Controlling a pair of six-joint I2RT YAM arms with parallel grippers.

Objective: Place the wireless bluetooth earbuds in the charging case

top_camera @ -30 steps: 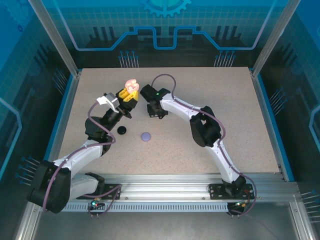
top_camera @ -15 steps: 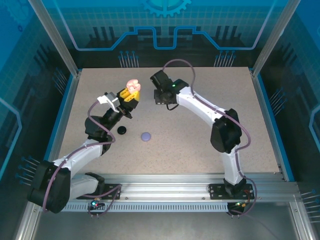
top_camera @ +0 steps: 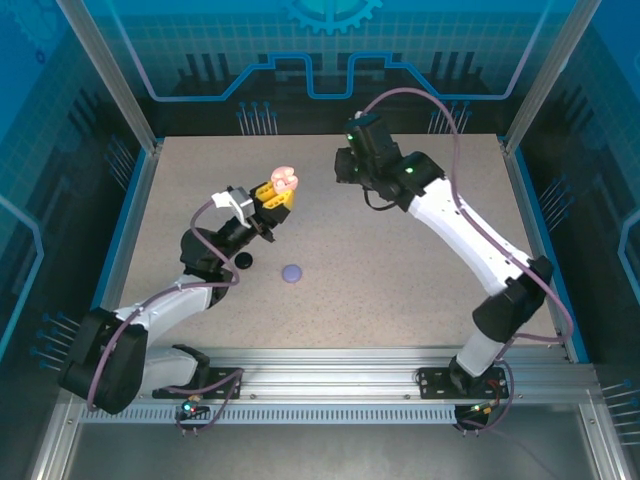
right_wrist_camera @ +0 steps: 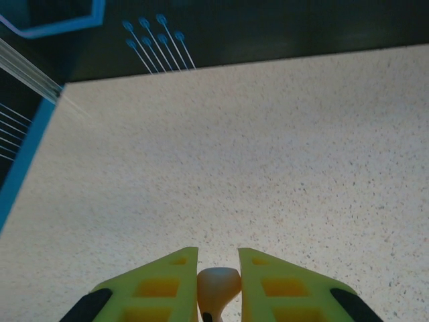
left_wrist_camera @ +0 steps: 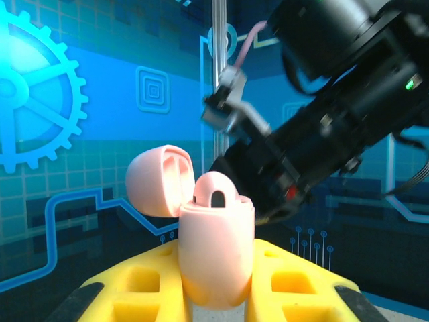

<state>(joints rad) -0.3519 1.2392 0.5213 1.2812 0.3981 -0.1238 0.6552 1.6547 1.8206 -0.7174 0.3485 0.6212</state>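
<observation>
My left gripper (left_wrist_camera: 216, 249) is shut on the pale pink charging case (left_wrist_camera: 216, 248), held upright above the table with its lid (left_wrist_camera: 159, 181) swung open to the left. A pink bud (left_wrist_camera: 216, 191) with a dark oval spot pokes from the case's top. From above, the case (top_camera: 285, 178) sits at the tip of the left gripper (top_camera: 277, 196). My right gripper (right_wrist_camera: 218, 253) is shut on a pale pink earbud (right_wrist_camera: 218, 283), hanging over bare tabletop. Seen from above, the right gripper (top_camera: 346, 168) is at the back centre, apart from the case.
A round black case (top_camera: 243, 260) and a round purple case (top_camera: 292, 272) lie on the speckled table (top_camera: 400, 270) near the left arm. The right arm's dark wrist (left_wrist_camera: 335, 100) looms behind the pink case. Blue rails edge the table.
The right arm has swung up and back to the right, to about the pink case's height, carrying the earbud. The left gripper with the case has shifted slightly right.
</observation>
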